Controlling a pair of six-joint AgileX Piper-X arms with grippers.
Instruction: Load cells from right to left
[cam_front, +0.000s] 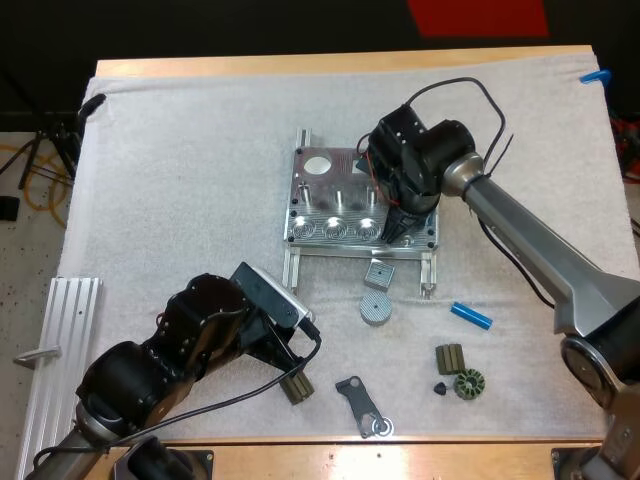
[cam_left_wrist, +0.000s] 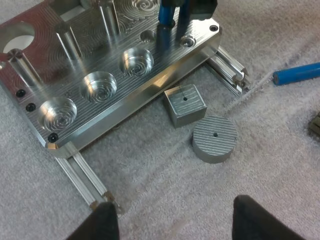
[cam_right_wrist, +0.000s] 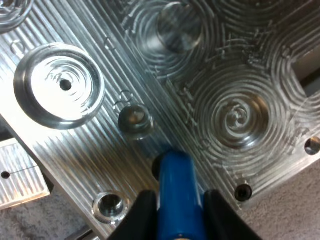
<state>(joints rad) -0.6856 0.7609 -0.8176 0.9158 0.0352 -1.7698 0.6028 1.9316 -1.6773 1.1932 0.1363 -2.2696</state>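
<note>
The metal fixture (cam_front: 340, 205) sits mid-mat, with three round pockets (cam_left_wrist: 100, 87) along its front. My right gripper (cam_front: 397, 230) is shut on a blue cylinder (cam_right_wrist: 176, 195), held upright with its tip at a small hole by the fixture's front right corner (cam_left_wrist: 200, 35). The same cylinder (cam_left_wrist: 166, 15) stands over that corner in the left wrist view. A second blue cylinder (cam_front: 470, 316) lies on the mat to the right. My left gripper (cam_left_wrist: 175, 222) is open above bare mat in front of the fixture, at the lower left in the high view (cam_front: 288, 362).
A grey square block (cam_front: 379, 273) and a round grey disc (cam_front: 375, 308) lie just in front of the fixture. Small dark parts (cam_front: 455, 370) and a flat bracket (cam_front: 362, 405) sit near the front edge. A ribbed aluminium rail (cam_front: 60, 350) lies at far left.
</note>
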